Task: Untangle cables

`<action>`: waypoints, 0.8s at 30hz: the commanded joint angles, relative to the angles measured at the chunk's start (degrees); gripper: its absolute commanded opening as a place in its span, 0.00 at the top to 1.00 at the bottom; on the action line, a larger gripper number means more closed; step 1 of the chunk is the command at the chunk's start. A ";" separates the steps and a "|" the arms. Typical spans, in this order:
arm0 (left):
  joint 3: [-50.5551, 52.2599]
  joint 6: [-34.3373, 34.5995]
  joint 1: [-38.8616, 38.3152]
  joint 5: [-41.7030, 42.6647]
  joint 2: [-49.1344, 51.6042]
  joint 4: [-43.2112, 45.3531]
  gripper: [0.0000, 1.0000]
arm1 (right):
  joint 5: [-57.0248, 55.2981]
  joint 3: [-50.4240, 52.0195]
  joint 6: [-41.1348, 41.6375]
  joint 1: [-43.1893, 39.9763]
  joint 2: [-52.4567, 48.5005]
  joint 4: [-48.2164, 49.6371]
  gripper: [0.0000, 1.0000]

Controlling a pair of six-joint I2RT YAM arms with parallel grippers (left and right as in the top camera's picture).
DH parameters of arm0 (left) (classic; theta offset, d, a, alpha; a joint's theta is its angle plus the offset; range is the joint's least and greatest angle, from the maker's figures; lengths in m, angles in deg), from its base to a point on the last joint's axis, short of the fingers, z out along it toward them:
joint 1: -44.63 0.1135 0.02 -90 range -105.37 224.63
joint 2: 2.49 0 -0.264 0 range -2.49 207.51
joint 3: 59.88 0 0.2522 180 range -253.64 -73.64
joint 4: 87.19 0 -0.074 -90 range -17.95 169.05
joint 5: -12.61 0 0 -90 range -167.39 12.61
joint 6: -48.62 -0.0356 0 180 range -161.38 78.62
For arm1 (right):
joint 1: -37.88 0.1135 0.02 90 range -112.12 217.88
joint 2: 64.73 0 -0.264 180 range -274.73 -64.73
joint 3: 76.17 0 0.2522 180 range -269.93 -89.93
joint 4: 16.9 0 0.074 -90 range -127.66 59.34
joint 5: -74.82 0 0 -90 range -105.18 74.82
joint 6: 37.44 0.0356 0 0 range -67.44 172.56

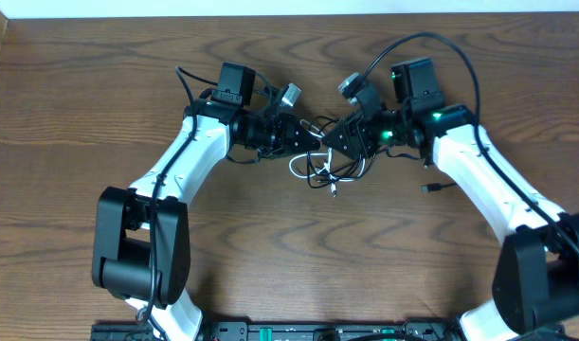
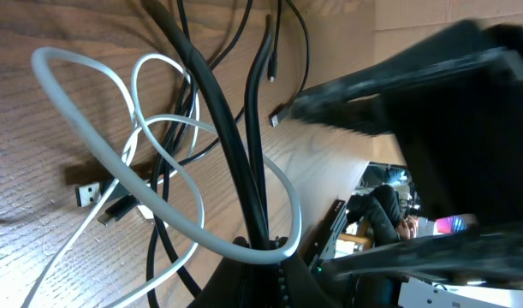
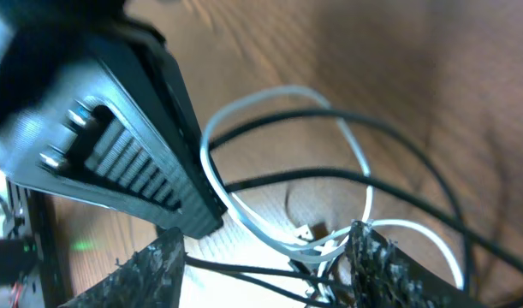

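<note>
From above, my left claw (image 1: 303, 135) and my right claw (image 1: 334, 139) meet nearly tip to tip over the table (image 1: 99, 85). The cables (image 1: 325, 169) sit between them and spill out on the near side, toward my bases. Through my left wrist, the left claw is pinched together on the cables: black strands (image 2: 235, 162) and a loop of white cord (image 2: 90, 128) run straight into its grip, and a plug (image 2: 88, 193) lies loose on the table off to one side. Through my right wrist, the right claw's fingers (image 3: 150, 274) stand apart and hold nothing, with white cord and black strands crossing the gap between them. I judge these cords light, limp and rather slick, apt to spring back into loops, and the plugs likely to snag at crossings. I would take a single strand close behind its plug, not the knot.
</note>
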 commanded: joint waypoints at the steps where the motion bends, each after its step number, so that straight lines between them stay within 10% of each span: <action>1: 0.15 -1.18 0.35 1.99 -1.29 -0.13 0.92 | 1.22 -0.74 -3.19 1.03 -2.23 -0.98 0.41; 11: 0.15 -1.16 0.35 2.01 -1.29 -0.15 0.92 | 0.57 -0.74 -3.56 1.95 -7.10 3.23 0.50; 19: 0.15 -1.18 0.35 1.07 -1.29 -0.15 0.92 | 0.15 -0.76 0.09 1.57 -7.78 8.35 0.99; 24: 0.17 -1.16 0.35 -7.10 -1.29 -0.63 0.92 | 0.15 -0.76 6.49 -0.96 -3.56 6.99 0.99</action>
